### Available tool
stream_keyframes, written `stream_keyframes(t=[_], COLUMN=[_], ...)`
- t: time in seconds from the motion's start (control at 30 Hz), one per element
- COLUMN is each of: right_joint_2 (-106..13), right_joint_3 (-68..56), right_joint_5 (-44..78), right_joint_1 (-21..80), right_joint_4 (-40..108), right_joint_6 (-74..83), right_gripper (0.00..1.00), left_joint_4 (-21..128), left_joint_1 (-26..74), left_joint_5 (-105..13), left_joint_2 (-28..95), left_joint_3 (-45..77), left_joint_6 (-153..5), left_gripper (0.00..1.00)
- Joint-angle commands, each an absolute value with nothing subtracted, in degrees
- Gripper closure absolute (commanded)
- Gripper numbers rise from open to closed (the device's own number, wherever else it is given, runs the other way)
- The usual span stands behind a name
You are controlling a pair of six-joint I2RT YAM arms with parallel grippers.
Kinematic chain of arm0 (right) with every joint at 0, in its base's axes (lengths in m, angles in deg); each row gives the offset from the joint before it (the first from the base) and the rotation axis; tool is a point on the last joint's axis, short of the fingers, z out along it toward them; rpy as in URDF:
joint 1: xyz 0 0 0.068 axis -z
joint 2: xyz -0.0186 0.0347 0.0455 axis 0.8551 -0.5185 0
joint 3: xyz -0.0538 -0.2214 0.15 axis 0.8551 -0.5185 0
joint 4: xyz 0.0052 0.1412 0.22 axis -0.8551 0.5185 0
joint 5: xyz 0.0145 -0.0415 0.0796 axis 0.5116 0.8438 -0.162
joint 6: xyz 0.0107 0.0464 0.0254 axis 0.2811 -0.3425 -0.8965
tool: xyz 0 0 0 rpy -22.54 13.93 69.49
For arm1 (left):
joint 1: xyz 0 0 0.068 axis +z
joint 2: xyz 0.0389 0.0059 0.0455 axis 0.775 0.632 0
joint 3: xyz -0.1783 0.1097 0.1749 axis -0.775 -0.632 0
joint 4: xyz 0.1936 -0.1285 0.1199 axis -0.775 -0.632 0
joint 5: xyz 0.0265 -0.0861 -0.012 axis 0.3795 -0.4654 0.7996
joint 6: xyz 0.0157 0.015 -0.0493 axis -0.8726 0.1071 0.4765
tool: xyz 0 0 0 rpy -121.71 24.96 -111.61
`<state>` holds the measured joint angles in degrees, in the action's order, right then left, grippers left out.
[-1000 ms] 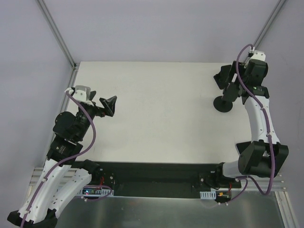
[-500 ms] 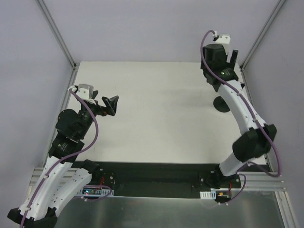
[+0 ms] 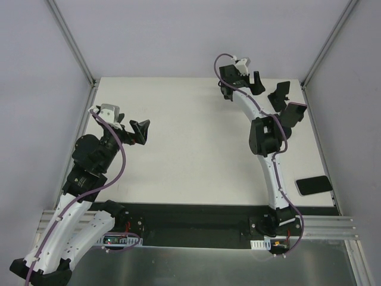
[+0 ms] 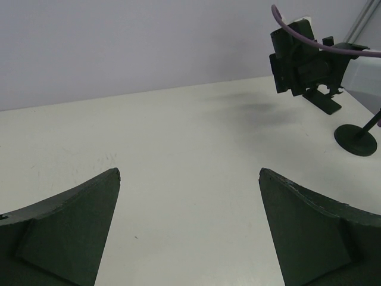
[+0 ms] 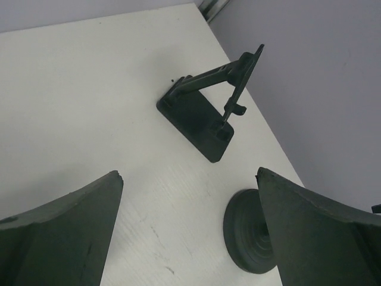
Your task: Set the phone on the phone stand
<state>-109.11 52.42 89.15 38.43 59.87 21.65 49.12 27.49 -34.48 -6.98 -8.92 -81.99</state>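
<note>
The phone point(image 3: 314, 185) lies flat on the table near its right front corner, far from both grippers. The phone stand point(image 3: 278, 95) stands at the far right, a flat base with a tilted back plate. It also shows in the right wrist view point(image 5: 202, 116) and the left wrist view point(image 4: 324, 101). My right gripper point(image 3: 241, 83) hovers just left of the stand, open and empty point(image 5: 188, 173). My left gripper point(image 3: 141, 131) is open and empty over the left side of the table point(image 4: 189, 171).
A second black holder with a round base point(image 5: 250, 229) stands just in front of the phone stand, its tilted top plate point(image 3: 293, 113) beside the right arm. The table's right edge point(image 3: 318, 152) and the enclosure walls are close by.
My right arm has swung from the table's right edge to the far middle, left of the phone stand. The phone now shows at the right front. The left gripper has barely moved.
</note>
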Motion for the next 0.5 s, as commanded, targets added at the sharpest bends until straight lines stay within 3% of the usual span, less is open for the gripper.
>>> stream_keyframes(t=[0.0, 0.33, 0.47], right_joint_2=[-109.7, -113.5, -115.1], right_joint_3=[52.9, 52.0, 55.7], right_joint_5=[98.6, 100.6, 97.1], right_joint_1=[40.4, 46.0, 47.7], right_joint_4=[47.7, 39.2, 39.6], right_joint_6=[29.7, 31.7, 32.4], right_gripper=[0.03, 0.01, 0.05], left_joint_4=[50.9, 50.7, 50.8], left_joint_1=[27.7, 29.4, 29.6], left_joint_5=[-36.1, -39.0, -38.8], left_joint_2=[-6.0, -4.6, -4.4], left_joint_3=[-7.9, -7.8, -8.0], left_joint_6=[-81.3, -79.3, -79.1], left_gripper=[0.01, 0.01, 0.01])
